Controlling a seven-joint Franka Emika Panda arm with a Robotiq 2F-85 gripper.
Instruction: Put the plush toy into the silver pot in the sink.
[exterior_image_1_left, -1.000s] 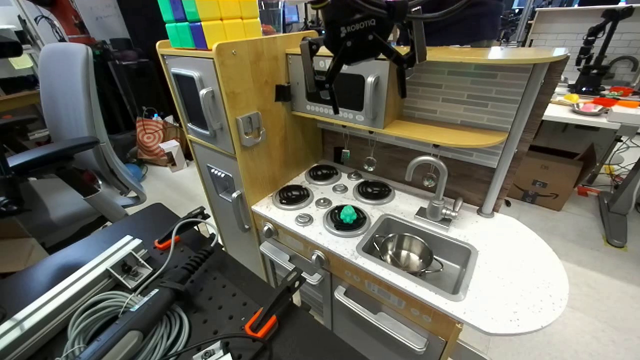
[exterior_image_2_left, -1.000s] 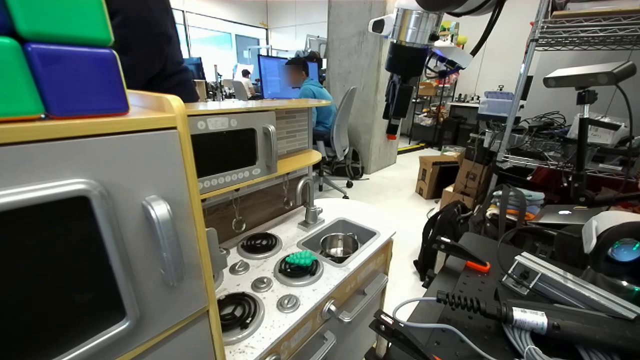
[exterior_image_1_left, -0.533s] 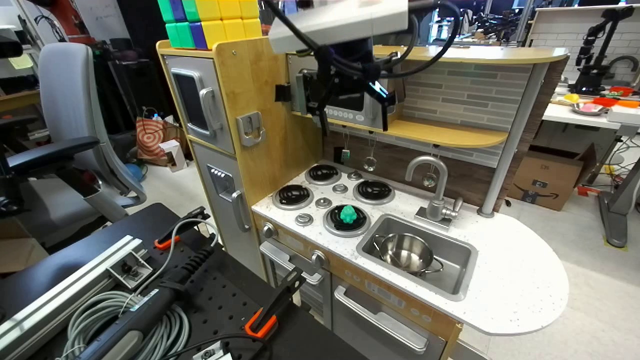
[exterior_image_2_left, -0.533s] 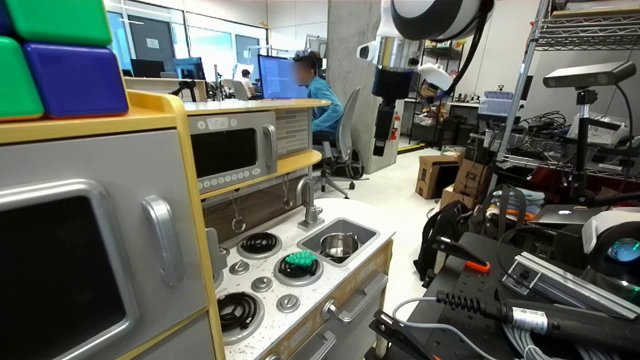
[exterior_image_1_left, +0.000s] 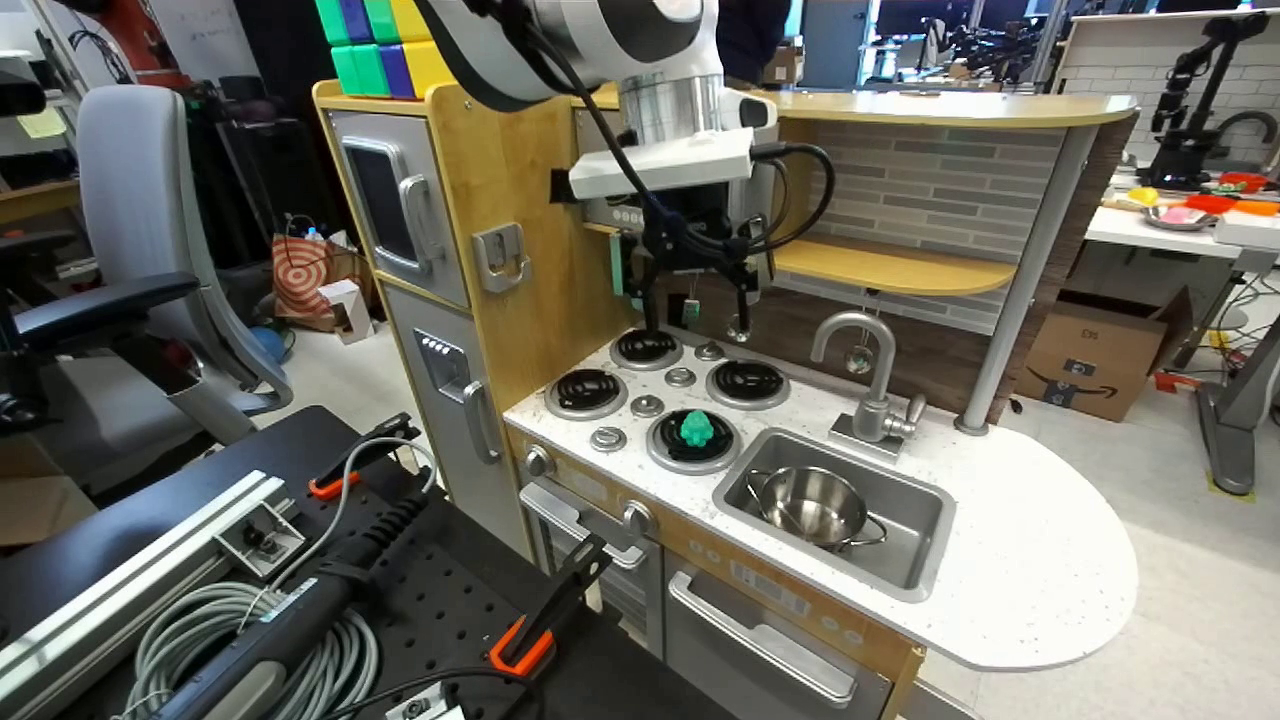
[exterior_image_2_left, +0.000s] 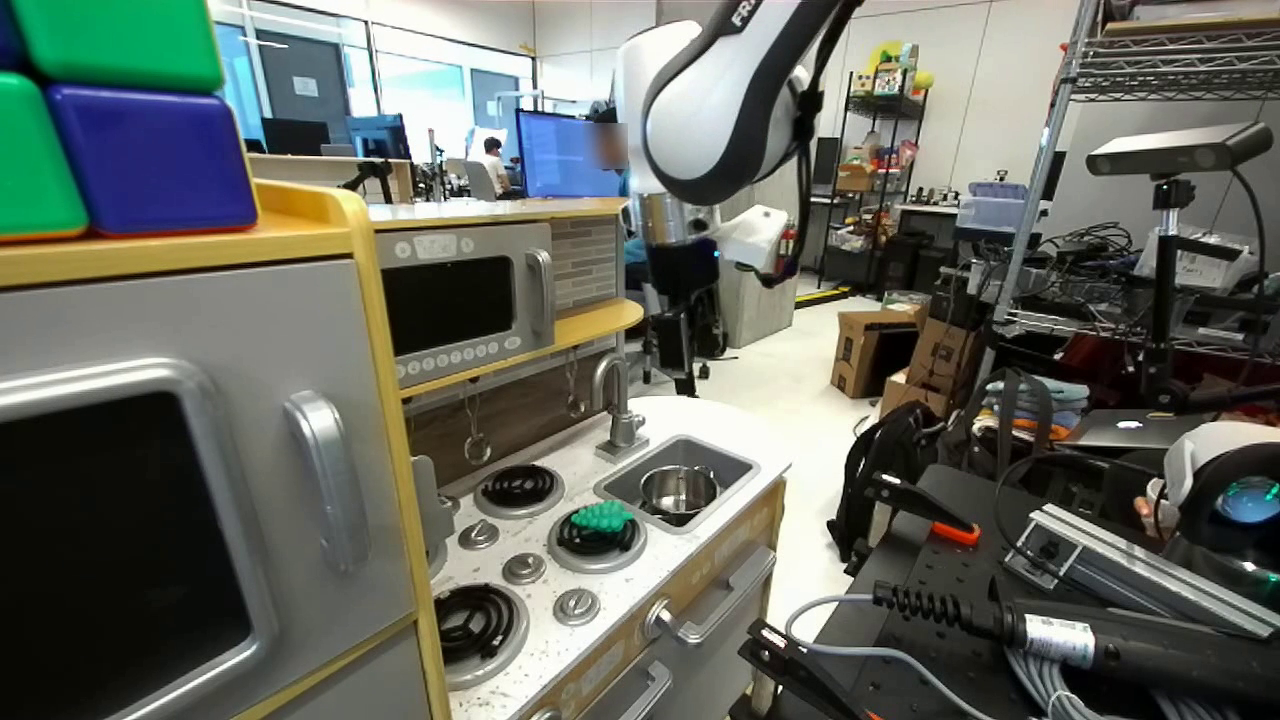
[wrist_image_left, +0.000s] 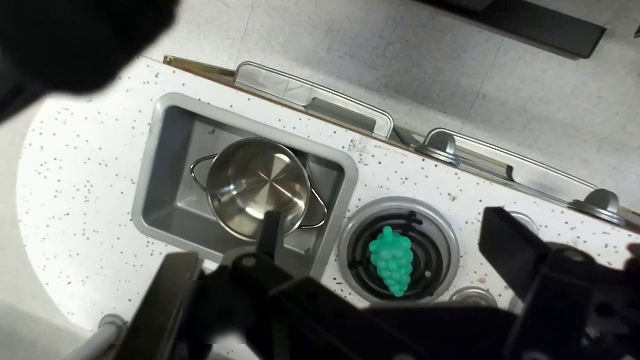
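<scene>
In the wrist view, the spread black gripper (wrist_image_left: 382, 220) overlaps the round silver metal pot (wrist_image_left: 252, 185); the green grape-shaped toy (wrist_image_left: 392, 260) shows whole.

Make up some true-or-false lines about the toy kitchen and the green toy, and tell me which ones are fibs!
1. The green toy sits on a black burner. True.
2. The toy is smooth like a ball. False: it is bumpy, like a bunch of grapes.
3. The toy is being squeezed. False: the fingers are spread apart, not touching it.
4. The silver pot is in the sink. True.
5. A curved faucet stands beside the sink. True.
6. The pot wears a lid. False: it is open on top.
</scene>
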